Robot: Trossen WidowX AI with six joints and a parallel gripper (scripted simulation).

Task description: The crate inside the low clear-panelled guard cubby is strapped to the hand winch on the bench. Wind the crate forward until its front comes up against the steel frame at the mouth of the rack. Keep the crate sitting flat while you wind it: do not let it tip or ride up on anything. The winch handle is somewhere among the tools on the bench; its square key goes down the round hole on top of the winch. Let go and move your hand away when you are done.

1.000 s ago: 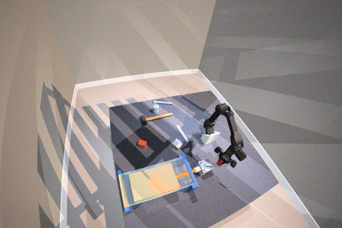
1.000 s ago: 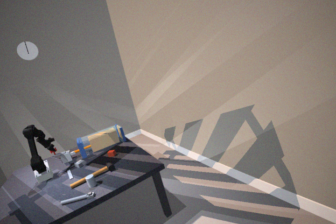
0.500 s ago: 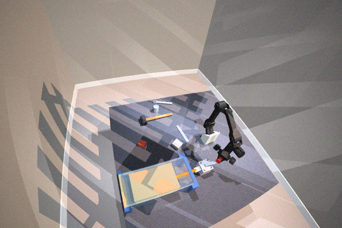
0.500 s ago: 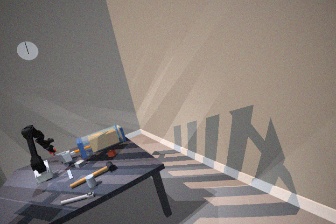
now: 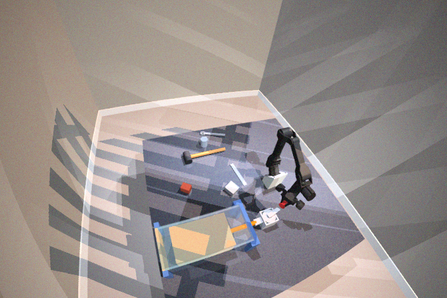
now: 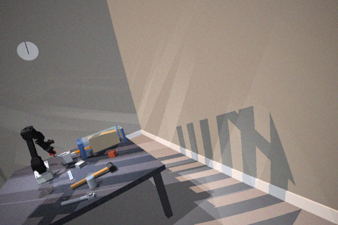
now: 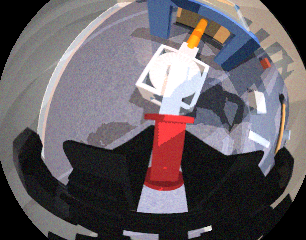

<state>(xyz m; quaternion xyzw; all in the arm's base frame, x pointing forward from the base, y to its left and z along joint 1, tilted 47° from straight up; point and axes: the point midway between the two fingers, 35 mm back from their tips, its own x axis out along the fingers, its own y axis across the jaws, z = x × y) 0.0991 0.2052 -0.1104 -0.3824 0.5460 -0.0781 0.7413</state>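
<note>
My gripper (image 5: pixel 287 200) (image 7: pixel 166 130) is shut on the red grip of the winch handle (image 5: pixel 282 204) (image 6: pixel 52 153) (image 7: pixel 168 142). The handle's pale arm runs from the grip over the top of the white winch (image 5: pixel 269 221) (image 6: pixel 66 158) (image 7: pixel 173 70); whether the key is fully seated is hidden. The tan crate (image 5: pixel 190 238) (image 6: pixel 105 141) looks flat inside the clear-panelled cubby. An orange strap (image 5: pixel 239 228) (image 6: pixel 86 148) (image 7: pixel 197 34) runs from it to the winch. A gap separates the crate's front from the blue frame (image 5: pixel 246 217) (image 6: pixel 81 149) (image 7: pixel 160 20).
A white block (image 5: pixel 231 187) (image 6: pixel 80 164) and a pale flat bar (image 5: pixel 238 174) lie near the arm's base. A red block (image 5: pixel 185 187) lies beside the cubby. A hammer (image 5: pixel 206 153), a grey cylinder (image 5: pixel 203 141) and a wrench (image 5: pixel 213 134) lie farther off.
</note>
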